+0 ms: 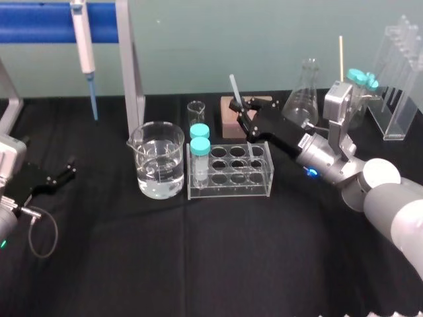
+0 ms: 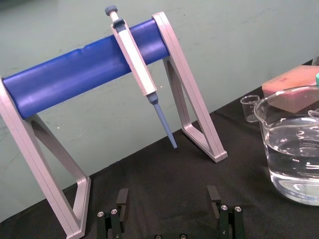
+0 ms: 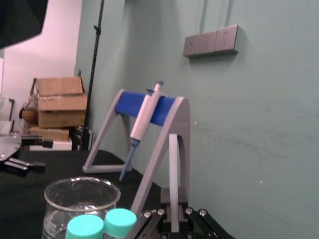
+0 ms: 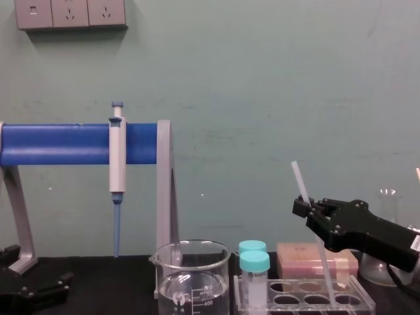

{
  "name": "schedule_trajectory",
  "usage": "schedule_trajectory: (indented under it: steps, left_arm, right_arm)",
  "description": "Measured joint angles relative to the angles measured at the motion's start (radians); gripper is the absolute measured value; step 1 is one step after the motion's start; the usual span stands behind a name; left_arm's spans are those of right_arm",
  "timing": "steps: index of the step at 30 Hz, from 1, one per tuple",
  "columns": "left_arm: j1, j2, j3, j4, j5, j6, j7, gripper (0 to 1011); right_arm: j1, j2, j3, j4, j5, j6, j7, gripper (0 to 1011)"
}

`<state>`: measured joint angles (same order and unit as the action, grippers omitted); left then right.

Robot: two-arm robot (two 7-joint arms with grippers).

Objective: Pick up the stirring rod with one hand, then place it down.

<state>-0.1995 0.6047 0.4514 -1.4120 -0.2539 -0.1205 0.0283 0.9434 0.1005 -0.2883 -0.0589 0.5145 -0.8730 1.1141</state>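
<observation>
R hand (image 1: 240, 111) tight on stirring rod (image 1: 234, 87) — tilted over tube rack (image 1: 228, 190) — L gripper (image 2: 168, 199) parked, jaws apart

One stirring rod (image 1: 234, 88), one pipette (image 1: 84, 46), one beaker (image 1: 157, 165), one flask (image 1: 301, 99), one small glass cylinder (image 1: 195, 111), one rack (image 1: 231, 189) holding two teal-capped tubes (image 1: 200, 157), one pink block (image 1: 229, 123).

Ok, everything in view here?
tube rack: one, clear, centre
capped tubes: two, teal caps, its left end
stirring rod: one, whitish, held tilted over tube rack
beaker: one, clear, holding water, left of tube rack
small vial: one, clear, behind tube rack
block: one, pinkish, behind tube rack
flask: one, clear, back right
acrylic stand: one, clear, far right
pipette stand: one, blue bar, back left
pipette: one, grey-blue, hanging on it
right gripper: black, shut on stirring rod
left gripper: black, open, far left
</observation>
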Motion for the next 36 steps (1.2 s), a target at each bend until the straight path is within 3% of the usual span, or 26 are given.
schedule_trajectory:
  steps: [14,36]
  left_arm:
    - [0.0,0.0,0.0,0.0,0.0,0.0,0.0,1000]
    - [0.0,0.0,0.0,0.0,0.0,0.0,0.0,1000]
  right_arm:
    - [-0.024,0.008,0.011,-0.047,-0.019,0.018,-0.013,72]
    - [-0.033,0.011,0.015,-0.066,-0.027,0.028,-0.02,86]
